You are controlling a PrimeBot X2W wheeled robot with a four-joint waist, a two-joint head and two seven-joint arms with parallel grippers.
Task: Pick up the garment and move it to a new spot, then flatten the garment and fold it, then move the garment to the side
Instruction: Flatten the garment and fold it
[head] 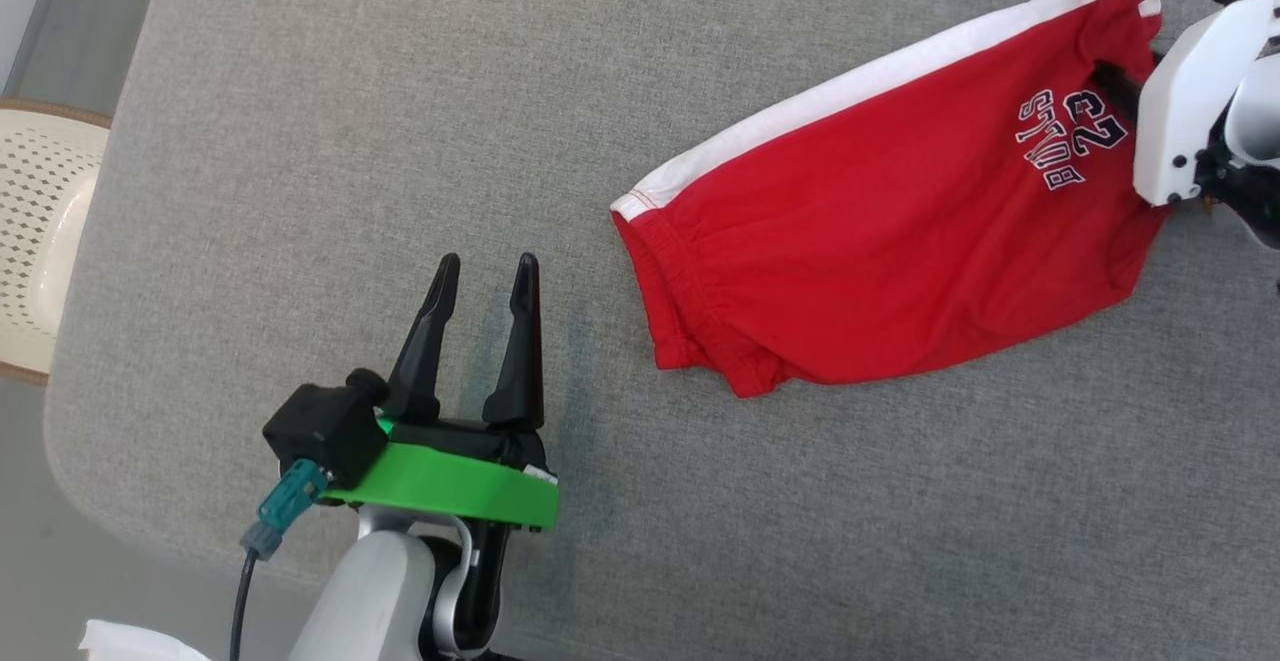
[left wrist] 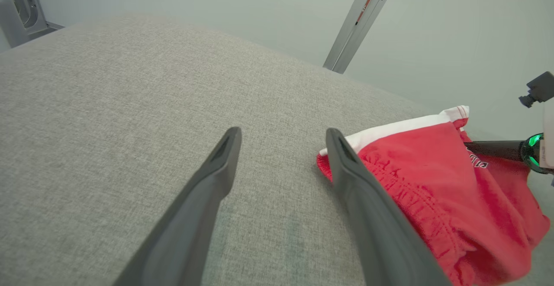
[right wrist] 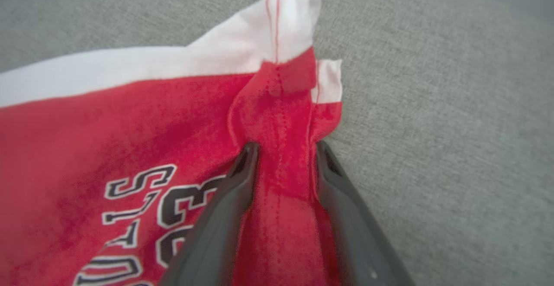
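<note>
The garment [head: 880, 241], red shorts with a white side stripe and dark lettering, lies folded in half and fairly smooth on the grey cloth-covered table [head: 350, 141] at the upper right. My right gripper [right wrist: 285, 147] is at its hem corner, and a raised fold of red fabric [right wrist: 285, 169] is pinched between the two fingers. The right arm's white wrist housing [head: 1190, 111] sits at the garment's right edge. My left gripper [head: 485, 271] stands open over bare table, left of the waistband and apart from it. In the left wrist view the garment [left wrist: 433, 182] lies just right of the open fingers [left wrist: 346, 156].
A cream perforated plastic chair [head: 40, 231] stands beyond the table's left edge. The table's rounded corner [head: 90, 481] is near my left arm. A grey metal post [left wrist: 359, 22] rises behind the table's far side.
</note>
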